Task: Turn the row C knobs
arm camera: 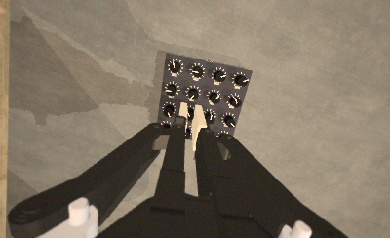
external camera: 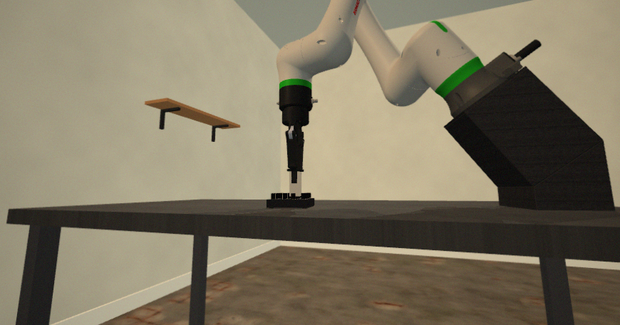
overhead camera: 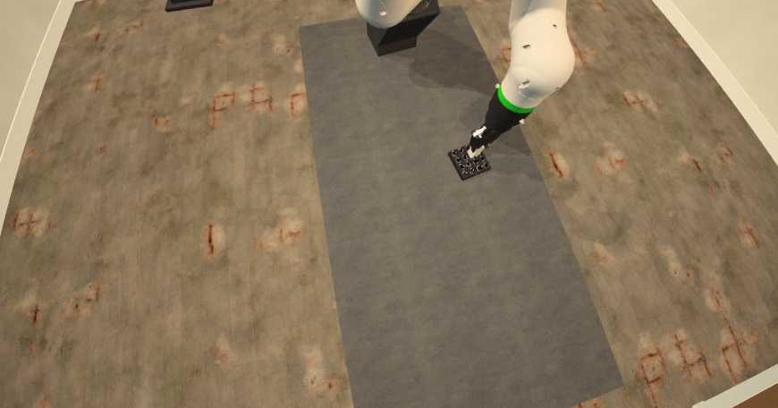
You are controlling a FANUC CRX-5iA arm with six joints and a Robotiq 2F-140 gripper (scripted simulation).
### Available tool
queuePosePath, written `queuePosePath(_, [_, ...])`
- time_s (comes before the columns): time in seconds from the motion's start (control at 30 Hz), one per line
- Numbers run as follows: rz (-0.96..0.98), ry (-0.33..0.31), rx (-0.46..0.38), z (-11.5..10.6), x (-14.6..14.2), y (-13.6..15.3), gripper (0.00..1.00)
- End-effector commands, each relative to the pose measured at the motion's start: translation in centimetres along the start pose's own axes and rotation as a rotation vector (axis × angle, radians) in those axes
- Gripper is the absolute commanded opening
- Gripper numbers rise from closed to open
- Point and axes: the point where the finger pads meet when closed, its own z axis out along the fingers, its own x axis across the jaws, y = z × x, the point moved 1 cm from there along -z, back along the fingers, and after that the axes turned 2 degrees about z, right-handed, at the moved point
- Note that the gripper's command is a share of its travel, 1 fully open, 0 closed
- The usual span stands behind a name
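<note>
The black knob box [overhead camera: 462, 172] [external camera: 283, 203] [arm camera: 226, 96] stands on its feet on the grey table [overhead camera: 435, 274] [external camera: 173, 220]. It carries several small black knobs with white lines, in four rows. My gripper [overhead camera: 474, 152] [external camera: 296, 192] [arm camera: 189, 114] points straight down onto the box. Its pale fingertips are shut on a knob, the second from the left in the third row from the far edge in the wrist view. The fingers hide that knob itself and part of the nearest row. I cannot read the printed names.
The arm's black slanted pedestal [external camera: 533, 149] [overhead camera: 402, 35] stands on the table behind the box. A wooden shelf [external camera: 190, 112] hangs on the wall to the left. Patterned floor [overhead camera: 136, 214] surrounds the table.
</note>
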Motion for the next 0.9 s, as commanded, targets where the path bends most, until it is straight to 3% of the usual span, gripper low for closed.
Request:
queuePosePath(0.0, [-0.014,0.0,0.0,-0.01,0.0,-0.01,0.05])
queuePosePath(0.87, [-0.039,0.0,0.0,-0.01,0.0,-0.01,0.05])
